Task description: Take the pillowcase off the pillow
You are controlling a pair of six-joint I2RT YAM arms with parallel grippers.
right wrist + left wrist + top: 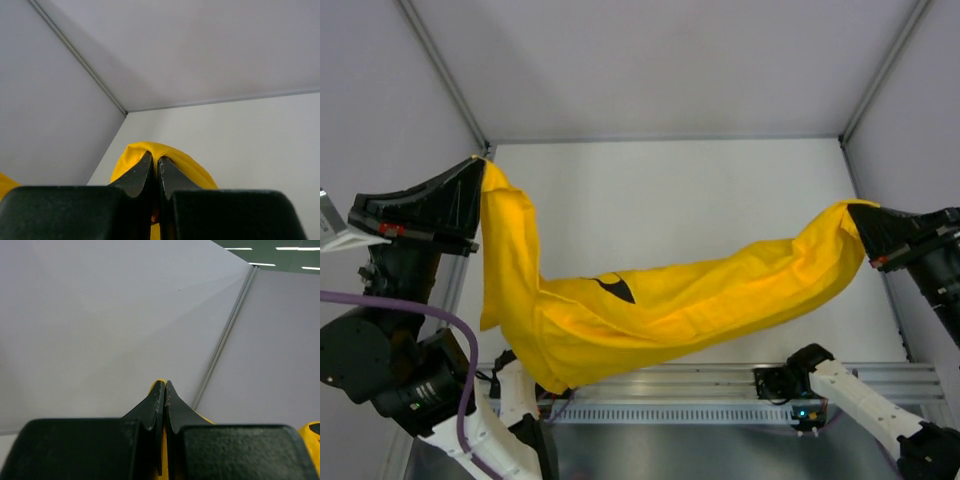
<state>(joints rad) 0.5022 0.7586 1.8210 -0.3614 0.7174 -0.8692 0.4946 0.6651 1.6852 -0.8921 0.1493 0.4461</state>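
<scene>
The yellow pillowcase (pixel 660 305) hangs stretched between my two grippers, sagging in the middle above the table, with a dark printed mark on its front. My left gripper (pixel 478 172) is shut on its left end, raised at the far left; in the left wrist view (pixel 165 385) a sliver of yellow fabric (pixel 164 445) shows between the closed fingers. My right gripper (pixel 857 215) is shut on its right end; in the right wrist view (pixel 155 161) yellow fabric (pixel 145 150) folds over the fingertips. The cream pillow is not visible; I cannot tell whether it is inside the case.
The white table (pixel 670 200) lies below the case, enclosed by grey walls at the back and both sides. A metal rail (pixel 720 395) with the arm bases runs along the near edge. A purple cable (pixel 410 310) loops by the left arm.
</scene>
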